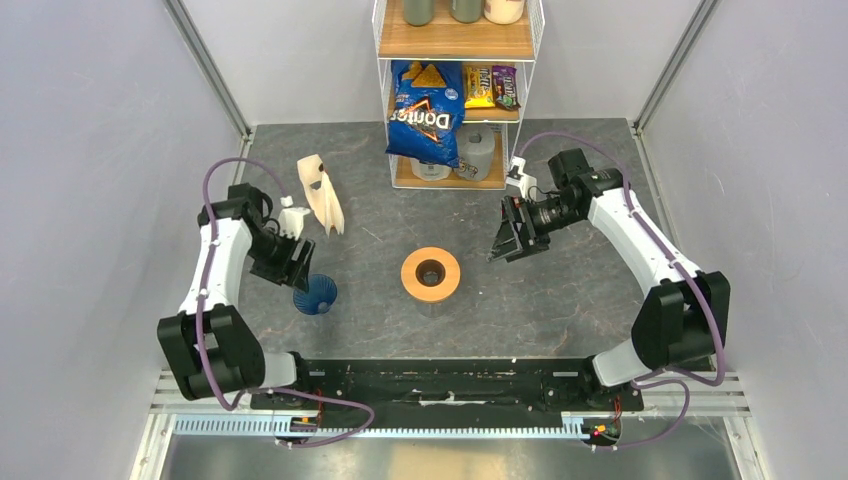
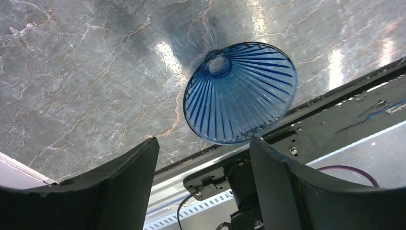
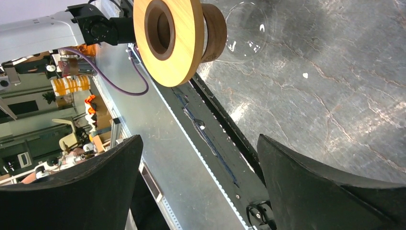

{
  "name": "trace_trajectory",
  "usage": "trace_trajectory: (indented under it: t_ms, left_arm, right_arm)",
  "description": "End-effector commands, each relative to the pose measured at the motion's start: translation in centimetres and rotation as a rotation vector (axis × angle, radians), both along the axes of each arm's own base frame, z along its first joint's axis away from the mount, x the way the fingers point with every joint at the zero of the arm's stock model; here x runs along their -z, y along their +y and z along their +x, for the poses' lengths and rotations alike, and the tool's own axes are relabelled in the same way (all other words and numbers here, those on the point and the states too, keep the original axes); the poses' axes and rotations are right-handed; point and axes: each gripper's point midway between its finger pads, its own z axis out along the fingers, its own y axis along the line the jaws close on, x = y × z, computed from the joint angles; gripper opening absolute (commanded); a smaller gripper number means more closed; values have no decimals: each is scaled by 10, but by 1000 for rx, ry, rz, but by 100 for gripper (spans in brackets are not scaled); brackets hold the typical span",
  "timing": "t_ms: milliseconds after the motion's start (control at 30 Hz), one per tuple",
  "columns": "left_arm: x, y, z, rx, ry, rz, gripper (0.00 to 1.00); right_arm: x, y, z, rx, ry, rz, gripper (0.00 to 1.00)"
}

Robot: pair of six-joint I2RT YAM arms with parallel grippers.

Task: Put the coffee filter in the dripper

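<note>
**A:** What could go wrong from here?

**B:** The left claw (image 1: 293,262) hangs spread and empty just beside the dripper (image 1: 315,295), which sits on the table (image 1: 560,300) by the left arm. I cannot tell how it rests. A light ribbed cone like that would likely skid or roll if one finger touched first. The right claw (image 1: 508,240) is also spread and empty. I see a white coffee filter, a pale wedge (image 1: 322,195) beyond the left arm.

**A:** And the setting?

**B:** Plain grey walls, with a shelf rack (image 1: 458,90) of snacks at the back. The table is dark, veined and glossy, so probably slick. A wooden ring (image 1: 431,274) sits mid-table on a glass vessel (image 3: 244,31)
</note>
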Motion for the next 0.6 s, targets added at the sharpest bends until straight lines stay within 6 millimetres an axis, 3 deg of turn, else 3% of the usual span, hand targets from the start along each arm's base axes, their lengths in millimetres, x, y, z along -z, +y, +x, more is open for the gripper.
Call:
trace_trajectory:
  t_ms: [0, 367, 567]
  left_arm:
    - [18, 13, 18, 69, -68, 57, 76]
    - [59, 9, 27, 40, -29, 16, 54]
    - [49, 2, 29, -5, -19, -21, 28]
  right_arm:
    - [-17, -9, -4, -10, -68, -10, 97]
    - [-16, -11, -7, -6, -53, -11, 97]
    - [-21, -14, -6, -14, -77, -27, 97]
